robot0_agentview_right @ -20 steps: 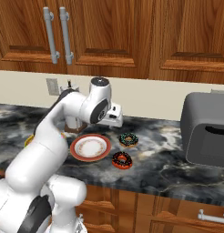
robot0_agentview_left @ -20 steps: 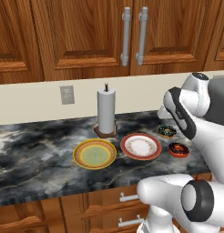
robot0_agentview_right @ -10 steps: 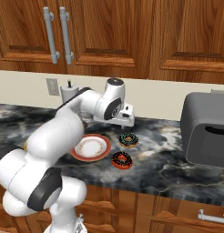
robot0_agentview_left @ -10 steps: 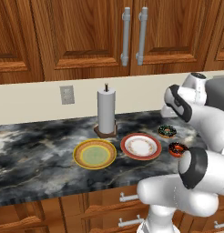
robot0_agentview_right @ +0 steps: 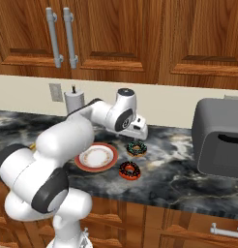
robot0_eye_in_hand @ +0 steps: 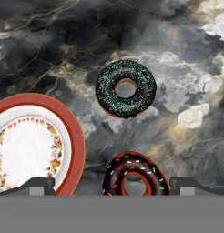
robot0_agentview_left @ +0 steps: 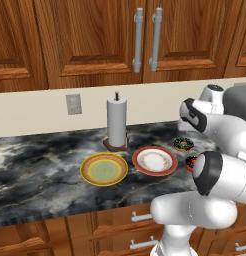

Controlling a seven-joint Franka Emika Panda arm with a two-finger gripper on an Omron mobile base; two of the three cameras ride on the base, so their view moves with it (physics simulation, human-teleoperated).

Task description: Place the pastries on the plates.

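Approach above the pastries; no donut grasped.
Gripper (robot0_agentview_right: 141,131) spread wide, empty. Both donuts (robot0_eye_in_hand: 126,88) (robot0_eye_in_hand: 135,178) lie on the counter (robot0_eye_in_hand: 186,68) beside the red-rimmed plate (robot0_eye_in_hand: 76,141). Risk: off-centre descent pushes a donut aside.

We take the paper-towel stand (robot0_agentview_left: 116,125) as our landmark, standing at the back of the tabletop (robot0_agentview_left: 40,170) against the wall. Just in front of it and to its left we find one plate (robot0_agentview_left: 104,169); just in front and to its right lies the second plate (robot0_agentview_left: 154,160), the two plates near each other but apart. Further right of the stand, beyond the second plate, one donut (robot0_agentview_right: 136,148) lies on the tabletop, and the other donut (robot0_agentview_right: 129,170) lies nearer the front edge, close beside it. Both donuts sit off the plates. Well to the right of the stand stands a toaster oven (robot0_agentview_right: 220,138).
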